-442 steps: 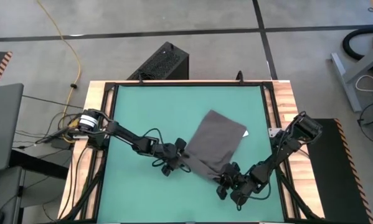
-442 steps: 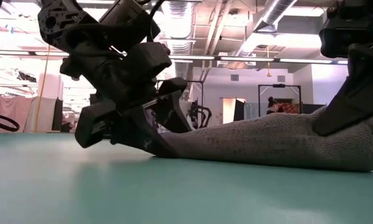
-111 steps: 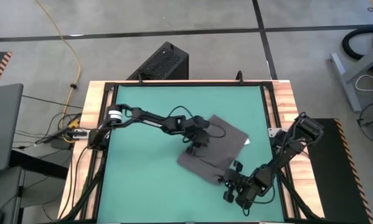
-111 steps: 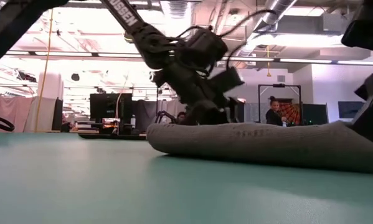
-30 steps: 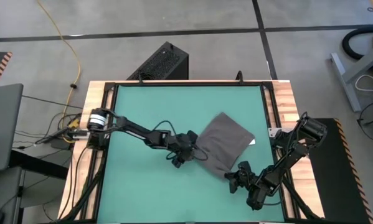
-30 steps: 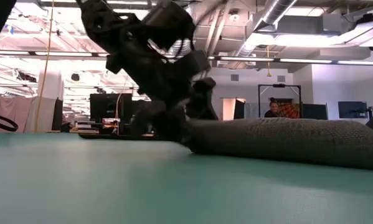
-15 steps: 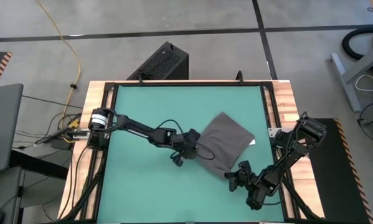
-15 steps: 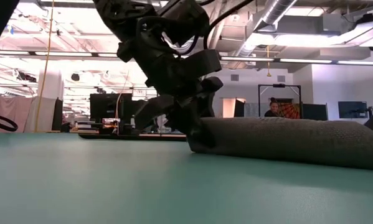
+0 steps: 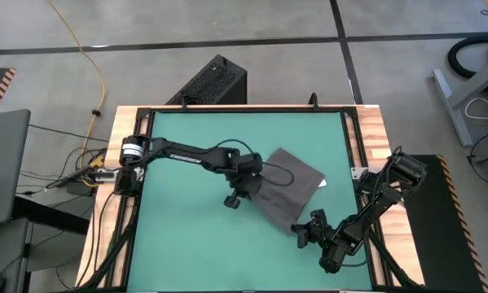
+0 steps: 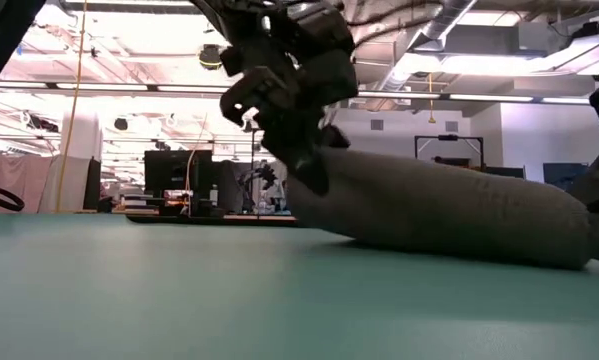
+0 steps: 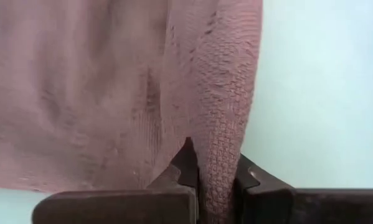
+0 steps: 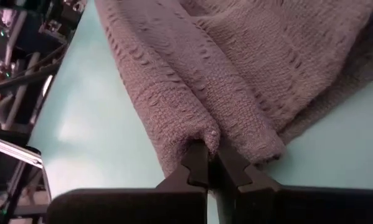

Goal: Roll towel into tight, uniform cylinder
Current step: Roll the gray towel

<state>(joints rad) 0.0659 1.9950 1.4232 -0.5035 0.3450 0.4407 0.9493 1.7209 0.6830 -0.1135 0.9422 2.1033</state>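
Green matting covers the square table (image 9: 195,138), which has a black frame and wooden side rails and stands on a grey concrete floor; a yellow cable (image 9: 87,57) trails across the floor at the far left, and a black perforated box (image 9: 211,81) sits just beyond the table's far edge. Seen from table height, the room behind is a bright workshop with ceiling ducts and dark monitors.

On the right half of the mat lies the plain dark grey soft cloth towel (image 9: 286,183), folded into a slanted oblong, with its small white tag (image 9: 321,183) showing at its right edge. Viewed low across the table, the towel (image 10: 449,215) forms a thick bundle whose left end is raised off the mat while its right end rests on it.

Reaching in from the left rail, the left gripper (image 9: 248,189) sits at the towel's left end, its dark fingers pressed together on a pinched ridge of the knit fabric (image 11: 217,168). Coming from the right rail, the right gripper (image 9: 309,224) is at the towel's near corner, its fingers likewise clamped tight on a fold of cloth (image 12: 205,134), seen close from that arm's wrist.
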